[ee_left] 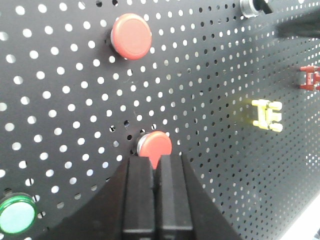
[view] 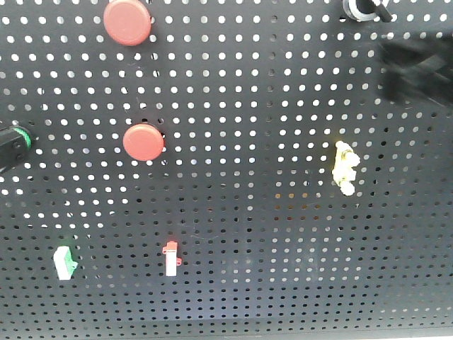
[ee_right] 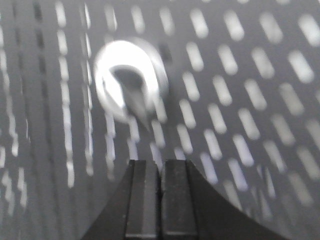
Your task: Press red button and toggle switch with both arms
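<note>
The front camera faces the black pegboard (view: 283,234) squarely, from farther back. The left wrist camera looks over the left gripper (ee_left: 159,162) from close by, and shares the upper red button (ee_left: 131,35), the lower red button (ee_left: 156,144) and the yellow switch (ee_left: 267,116) with the front view. The right wrist camera, over the right gripper (ee_right: 161,167), is very near a blurred silver ring (ee_right: 131,82).

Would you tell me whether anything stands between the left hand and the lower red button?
Nothing visible does: in the left wrist view the shut left hand points straight at the lower red button, with no object in front of it.
</note>
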`<state>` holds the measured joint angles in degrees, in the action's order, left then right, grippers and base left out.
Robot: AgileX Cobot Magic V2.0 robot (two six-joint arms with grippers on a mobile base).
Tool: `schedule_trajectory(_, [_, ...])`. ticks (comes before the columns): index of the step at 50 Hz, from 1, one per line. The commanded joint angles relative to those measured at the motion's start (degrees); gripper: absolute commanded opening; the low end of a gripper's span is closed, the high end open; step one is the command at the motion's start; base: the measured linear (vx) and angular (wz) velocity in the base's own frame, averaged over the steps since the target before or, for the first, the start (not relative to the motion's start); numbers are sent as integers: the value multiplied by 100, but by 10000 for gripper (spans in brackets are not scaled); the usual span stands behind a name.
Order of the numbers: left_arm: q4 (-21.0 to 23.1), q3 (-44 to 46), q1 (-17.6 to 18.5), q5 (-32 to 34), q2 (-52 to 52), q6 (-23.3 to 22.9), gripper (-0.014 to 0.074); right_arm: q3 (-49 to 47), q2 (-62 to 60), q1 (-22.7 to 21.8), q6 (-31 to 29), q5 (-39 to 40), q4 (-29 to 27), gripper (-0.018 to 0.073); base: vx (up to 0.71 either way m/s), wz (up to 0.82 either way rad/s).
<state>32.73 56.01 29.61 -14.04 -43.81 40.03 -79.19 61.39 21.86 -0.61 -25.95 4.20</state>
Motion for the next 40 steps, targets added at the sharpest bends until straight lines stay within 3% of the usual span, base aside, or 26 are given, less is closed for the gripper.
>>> schedule_trajectory(1, [-52, 142, 0, 314, 37, -46, 1, -170, -362, -21, -121, -51, 190, -3, 0, 0])
schedule_trajectory(8, [-312, 137, -47, 227, 37, -69, 1, 210, -963, -21, -195, -43, 380, -3, 0, 0])
schedule_trajectory(15, [-312, -31, -232, 47, 80, -73, 1, 1369, -1972, -21, -183, 275, 627, -3, 0, 0])
schedule_trajectory(29, [-312, -1773, -379, 328, 1324, -371, 1, 3859, -4369, -21, 125, 334, 636, -3, 0, 0])
schedule_trajectory(40, [-312, -2517, -379, 246, 1930, -364, 1, 4954, -5521, -21, 125, 330, 604, -3, 0, 0])
